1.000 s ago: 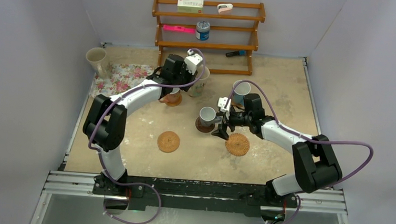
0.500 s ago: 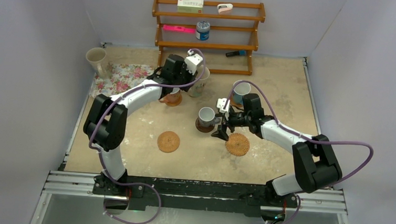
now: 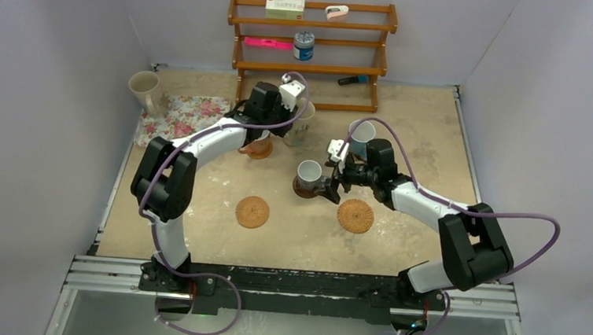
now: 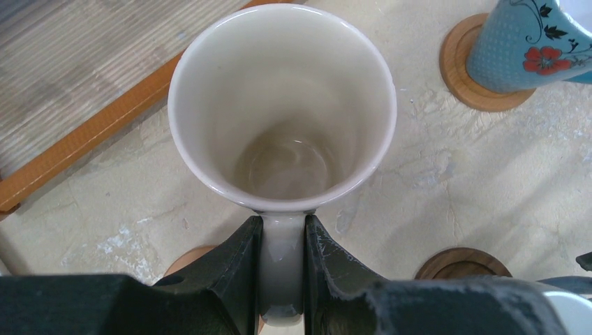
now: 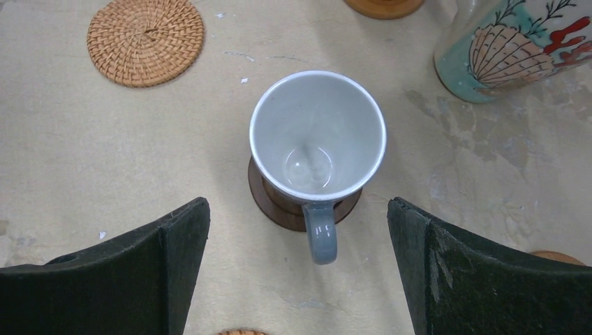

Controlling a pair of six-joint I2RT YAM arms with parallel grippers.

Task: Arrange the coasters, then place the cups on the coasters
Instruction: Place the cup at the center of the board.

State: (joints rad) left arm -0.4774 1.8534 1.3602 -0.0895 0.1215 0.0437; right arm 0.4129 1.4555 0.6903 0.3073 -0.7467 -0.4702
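My left gripper [image 4: 283, 279] is shut on the handle of a large cream mug [image 4: 283, 105], which stands upright at the back centre of the table [image 3: 301, 124]. Whether this cup touches the table I cannot tell. My right gripper [image 5: 298, 223] is open, its fingers either side of the handle of a small grey-white mug [image 5: 317, 136] without touching it. That mug sits on a dark brown coaster [image 5: 269, 199]. A light blue mug [image 3: 361, 134] stands on a tan coaster [image 4: 482, 91]. Two woven coasters [image 3: 251, 212] [image 3: 355, 216] lie bare. An orange-brown mug [image 3: 259, 144] stands under my left arm.
A second cream mug [image 3: 143, 87] stands at the far left beside the floral tray [image 3: 182, 116]. A wooden rack [image 3: 309, 54] along the back wall holds a tin can [image 3: 303, 46] and small items. Grey walls close in both sides.
My right gripper has barely moved beside the grey-white mug, staying open. The left gripper with the cream mug has shifted slightly.
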